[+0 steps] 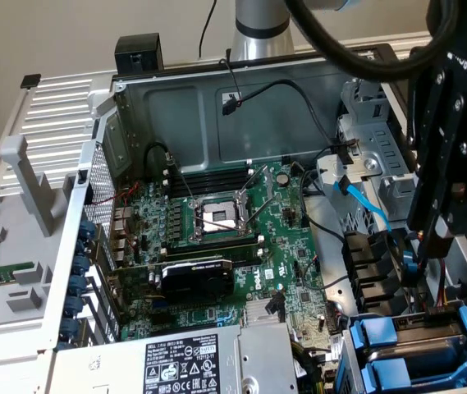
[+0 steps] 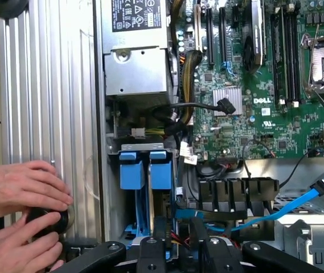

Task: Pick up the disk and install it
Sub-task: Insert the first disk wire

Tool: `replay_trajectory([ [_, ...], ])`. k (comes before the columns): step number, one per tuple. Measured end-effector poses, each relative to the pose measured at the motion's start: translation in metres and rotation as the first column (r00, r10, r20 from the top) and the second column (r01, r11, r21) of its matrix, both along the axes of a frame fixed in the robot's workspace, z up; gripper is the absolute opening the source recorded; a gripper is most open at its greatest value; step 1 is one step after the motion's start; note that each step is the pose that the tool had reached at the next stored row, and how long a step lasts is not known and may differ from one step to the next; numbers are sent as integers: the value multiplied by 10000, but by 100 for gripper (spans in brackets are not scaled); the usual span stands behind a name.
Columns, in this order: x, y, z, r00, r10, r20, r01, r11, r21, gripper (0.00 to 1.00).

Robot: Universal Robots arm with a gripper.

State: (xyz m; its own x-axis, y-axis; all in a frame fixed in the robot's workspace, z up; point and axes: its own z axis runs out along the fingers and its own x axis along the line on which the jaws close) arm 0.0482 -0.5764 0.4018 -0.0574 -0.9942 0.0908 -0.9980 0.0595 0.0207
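Beside the case (image 2: 48, 114), two hands (image 2: 19, 216)

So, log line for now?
claw: low inside open silver computer case | two blue plastic carriers: slotted side by side | person's hands: at case side

the arm reaches steeply down, its hand (image 1: 414, 261) low, fingers seemingly partly closed.

Open computer case (image 1: 69, 107) lying on its side, motherboard (image 1: 217, 238) and power-supply box (image 1: 184, 361) inside
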Motion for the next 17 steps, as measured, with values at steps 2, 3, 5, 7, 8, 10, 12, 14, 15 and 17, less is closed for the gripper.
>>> replay_trajectory([
  [2, -13, 3, -27, 10000, -51, -40, 51, 10000, -5, 31],
  [3, -17, 4, -37, 9999, -90, -81, 89, 10000, -10, 31],
  [5, -21, 4, -53, 9996, -189, -208, 189, 9998, -19, 31],
  [7, -21, 4, -68, 9990, -275, -345, 274, 9996, -26, 31],
  [8, -22, 4, -82, 9989, -299, -369, 298, 9996, -27, 31],
  [10, -16, 4, -118, 9987, -351, -370, 350, 9994, -27, 31],
  [12, -6, 4, -152, 9985, -396, -378, 396, 9992, -26, 31],
  [14, -3, 4, -176, 9981, -446, -418, 445, 9990, -28, 31],
  [15, -3, 4, -185, 9978, -482, -448, 481, 9988, -30, 31],
  [17, -2, 4, -195, 9969, -567, -552, 565, 9984, -49, 31],
])
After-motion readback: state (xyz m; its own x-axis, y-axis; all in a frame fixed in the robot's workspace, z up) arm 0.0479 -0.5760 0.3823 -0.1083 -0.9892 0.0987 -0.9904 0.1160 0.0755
